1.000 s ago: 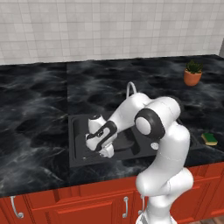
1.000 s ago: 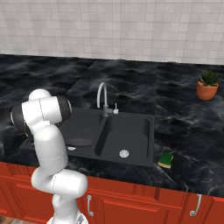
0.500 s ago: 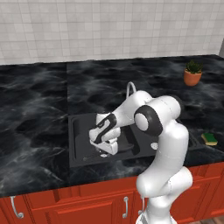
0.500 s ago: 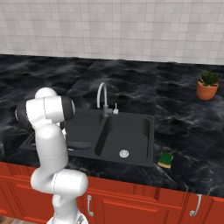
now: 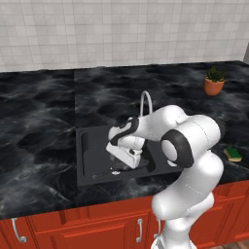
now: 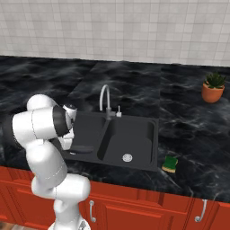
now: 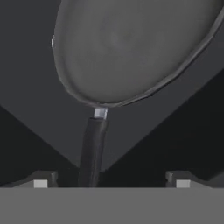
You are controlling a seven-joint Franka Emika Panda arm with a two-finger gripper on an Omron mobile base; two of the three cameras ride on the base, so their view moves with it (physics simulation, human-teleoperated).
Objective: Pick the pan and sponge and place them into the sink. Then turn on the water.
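The dark grey pan (image 7: 131, 48) lies in the left basin of the black sink (image 5: 87, 151), its black handle (image 7: 92, 148) pointing back toward the hand. My gripper (image 7: 111, 180) hovers just above that handle, open, its fingertips (image 7: 41, 180) standing wide to either side and touching nothing. In the left base view the gripper (image 5: 127, 158) hangs over the left basin, and the arm hides most of the pan; only the handle (image 5: 108, 171) pokes out. The yellow and green sponge (image 5: 233, 154) sits on the counter right of the sink (image 6: 134, 134); the right base view has the sponge (image 6: 170, 163) too.
A silver arched faucet (image 5: 146, 102) stands behind the sink's divider, with no stream falling from it. A potted plant (image 5: 214, 80) stands at the back right of the black marble counter. Red cabinets run below the counter's front edge.
The gripper is open above the pan's handle. The pan still rests in the left basin, and the hand has shifted a little right.
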